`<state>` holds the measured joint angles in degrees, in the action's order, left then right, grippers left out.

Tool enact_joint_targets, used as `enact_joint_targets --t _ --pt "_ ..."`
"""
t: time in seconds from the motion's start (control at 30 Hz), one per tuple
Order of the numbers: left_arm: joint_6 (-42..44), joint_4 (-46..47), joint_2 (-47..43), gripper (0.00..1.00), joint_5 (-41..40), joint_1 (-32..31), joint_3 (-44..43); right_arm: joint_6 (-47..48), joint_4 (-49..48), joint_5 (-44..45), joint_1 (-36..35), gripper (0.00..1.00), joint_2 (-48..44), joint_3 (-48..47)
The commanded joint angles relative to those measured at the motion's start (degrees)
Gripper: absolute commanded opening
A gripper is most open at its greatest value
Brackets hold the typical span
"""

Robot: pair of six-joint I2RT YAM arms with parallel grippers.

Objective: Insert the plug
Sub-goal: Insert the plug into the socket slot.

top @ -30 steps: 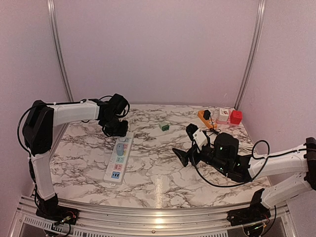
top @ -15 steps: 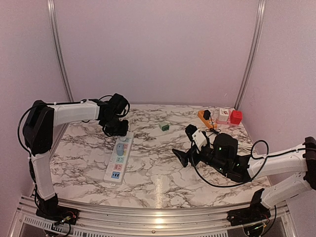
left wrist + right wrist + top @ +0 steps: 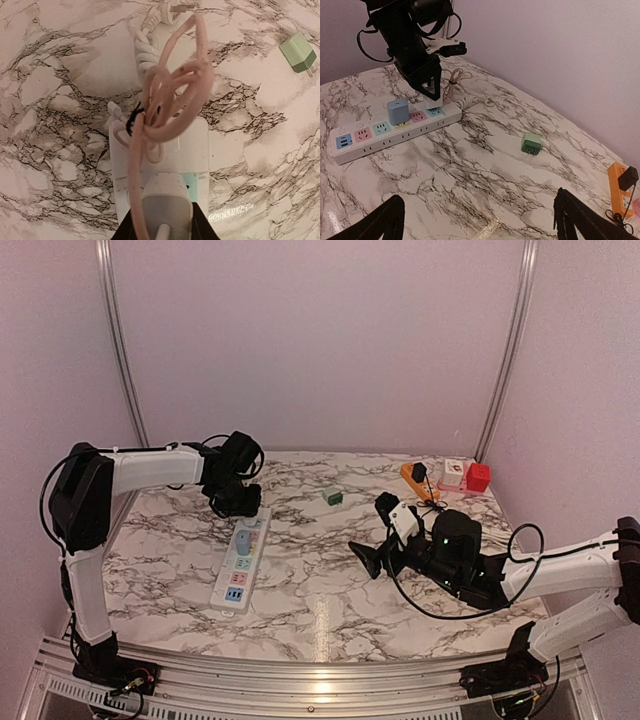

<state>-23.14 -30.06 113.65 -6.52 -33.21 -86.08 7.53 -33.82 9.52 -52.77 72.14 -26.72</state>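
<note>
**Q:** What is seen from the top external camera?

**A:** The left gripper [image 3: 235, 505] is held over the far end of the power strip [image 3: 236, 575], which is laid on the marble table [image 3: 300, 615]. A blue adapter [image 3: 243, 543] is seated in the strip, just nearer than the gripper. The finger spacing cannot be read from this view.

**Q:** What is added by the left wrist camera?

**A:** The white plug [image 3: 166, 205] is clamped between the two dark fingers [image 3: 124, 232], which are closed against its sides. The plug is positioned over the end of the strip, beside a green socket. Whether the prongs are seated cannot be told. A knotted pink cable [image 3: 172, 100] and a white coiled cable [image 3: 142, 50] are draped over and beyond that end.

**Q:** And by the right wrist camera?

**A:** The right gripper [image 3: 480, 215] is spread wide. Nothing is held or touched by it, and only marble is seen between its fingertips, well apart from the strip. A green charger [image 3: 531, 142] is lying loose on the table.
</note>
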Motion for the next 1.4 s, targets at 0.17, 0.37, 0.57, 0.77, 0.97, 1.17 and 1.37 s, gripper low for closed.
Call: enact_joint_targets --t 0.17,0.37,0.57,0.77,0.97,1.17,1.37 --pt "-1.11 -3.88 1.76 0.0 -1.85 -0.1 -0.34 0.21 -1.76 0.45 -0.32 0.98 0.8 -0.17" --pt "-2.51 -4.21 3.29 0.0 -1.85 -0.1 0.52 0.14 -1.7 0.5 -0.39 0.98 1.14 -0.22" --pt "-4.15 -4.47 4.36 0.0 -2.6 -0.1 0.83 0.16 -1.73 0.62 -0.36 0.98 1.42 -0.26" --pt "-4.63 -4.6 5.31 0.0 -2.87 -0.35 0.82 0.25 -1.69 0.68 -0.33 0.99 2.31 -0.52" --pt "-4.84 -5.54 6.4 0.0 -5.09 -1.43 0.2 0.38 -1.61 0.92 -0.34 0.98 3.04 -0.78" --pt "-5.06 -9.61 9.14 0.0 -8.98 -2.79 -3.32 0.38 -1.51 1.02 -0.3 0.98 3.6 -1.05" --pt "-5.43 -10.05 9.82 0.0 -9.64 -3.09 -2.93 0.38 -1.43 1.09 -0.29 0.98 3.96 -1.14"
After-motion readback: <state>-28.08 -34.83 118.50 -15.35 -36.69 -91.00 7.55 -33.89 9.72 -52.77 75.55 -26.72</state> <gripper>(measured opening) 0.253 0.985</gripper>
